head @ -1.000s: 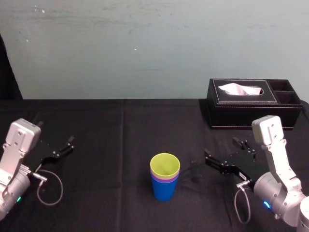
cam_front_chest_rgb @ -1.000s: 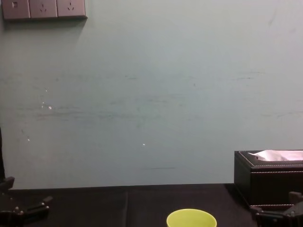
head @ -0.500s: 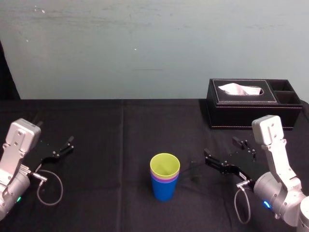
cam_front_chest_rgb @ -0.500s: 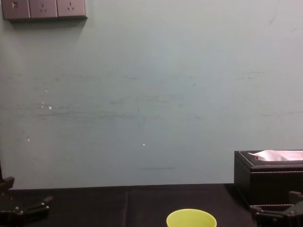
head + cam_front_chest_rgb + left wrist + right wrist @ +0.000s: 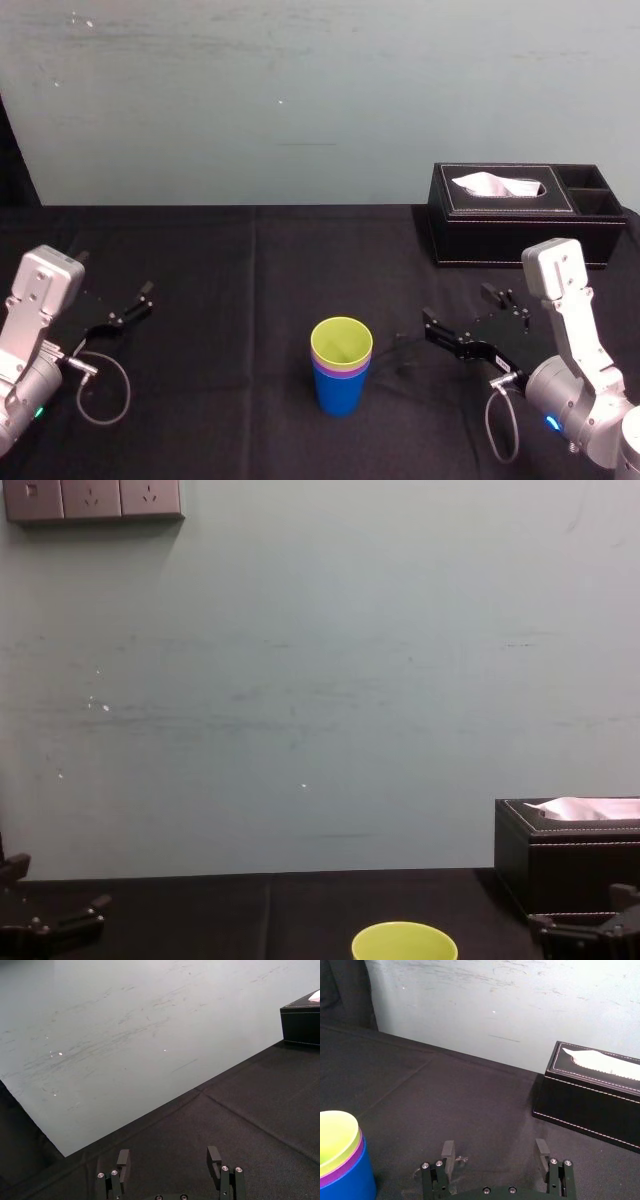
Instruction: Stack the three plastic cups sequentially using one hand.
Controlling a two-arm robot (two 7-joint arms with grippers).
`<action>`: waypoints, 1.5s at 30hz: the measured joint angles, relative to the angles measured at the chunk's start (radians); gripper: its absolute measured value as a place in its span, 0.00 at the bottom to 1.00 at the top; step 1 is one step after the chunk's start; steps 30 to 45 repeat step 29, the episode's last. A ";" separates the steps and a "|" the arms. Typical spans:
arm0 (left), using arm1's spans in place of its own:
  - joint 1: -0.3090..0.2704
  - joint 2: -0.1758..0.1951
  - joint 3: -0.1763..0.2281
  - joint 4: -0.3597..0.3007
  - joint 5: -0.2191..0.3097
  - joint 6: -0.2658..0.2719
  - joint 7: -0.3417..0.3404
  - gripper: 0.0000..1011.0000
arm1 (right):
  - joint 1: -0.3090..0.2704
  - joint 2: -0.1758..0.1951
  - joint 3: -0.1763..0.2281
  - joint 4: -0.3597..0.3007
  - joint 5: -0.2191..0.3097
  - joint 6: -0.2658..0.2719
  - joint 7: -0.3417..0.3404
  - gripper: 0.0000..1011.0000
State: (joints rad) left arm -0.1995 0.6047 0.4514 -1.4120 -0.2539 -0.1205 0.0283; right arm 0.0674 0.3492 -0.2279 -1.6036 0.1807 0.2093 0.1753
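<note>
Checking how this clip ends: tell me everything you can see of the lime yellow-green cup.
The lime yellow-green cup is a smooth, tapered, plastic-looking tumbler, upright, mouth open and empty. It sits nested on top of the stack, inside the purple cup, which sits in the blue cup on the black table. Just its rim band stands above the purple one. The open right gripper is off to its right, not touching it.
</note>
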 joint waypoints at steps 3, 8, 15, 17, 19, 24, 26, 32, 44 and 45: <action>0.000 0.000 0.000 0.000 0.000 0.000 0.000 0.99 | 0.000 0.000 0.000 0.000 0.000 0.000 0.000 0.99; 0.000 0.000 0.000 0.000 0.000 0.000 0.000 0.99 | 0.000 0.000 0.000 0.000 0.000 0.000 0.000 0.99; 0.000 0.000 0.000 0.000 0.000 0.000 0.000 0.99 | 0.000 0.000 0.000 0.000 0.000 0.000 0.000 0.99; 0.000 0.000 0.000 0.000 0.000 0.000 0.000 0.99 | 0.000 0.000 0.000 0.000 0.000 0.000 0.000 0.99; 0.000 0.000 0.000 0.000 0.000 0.000 0.000 0.99 | 0.000 0.000 0.000 0.000 0.000 0.000 0.000 0.99; 0.000 0.000 0.000 0.000 0.000 0.000 0.000 0.99 | 0.000 0.000 0.000 0.000 0.000 0.000 0.000 0.99; 0.000 0.000 0.000 0.000 0.000 0.000 0.000 0.99 | 0.000 0.000 0.000 0.000 0.000 0.000 0.000 0.99; 0.000 0.000 0.000 0.000 0.000 0.000 0.000 0.99 | 0.000 0.000 0.000 0.000 0.000 0.000 0.000 0.99; 0.000 0.000 0.000 0.000 0.000 0.000 0.000 0.99 | 0.000 0.000 0.000 0.000 0.000 0.000 0.000 0.99; 0.000 0.000 0.000 0.000 0.000 0.000 0.000 0.99 | 0.000 0.000 0.000 0.000 0.000 0.000 0.000 0.99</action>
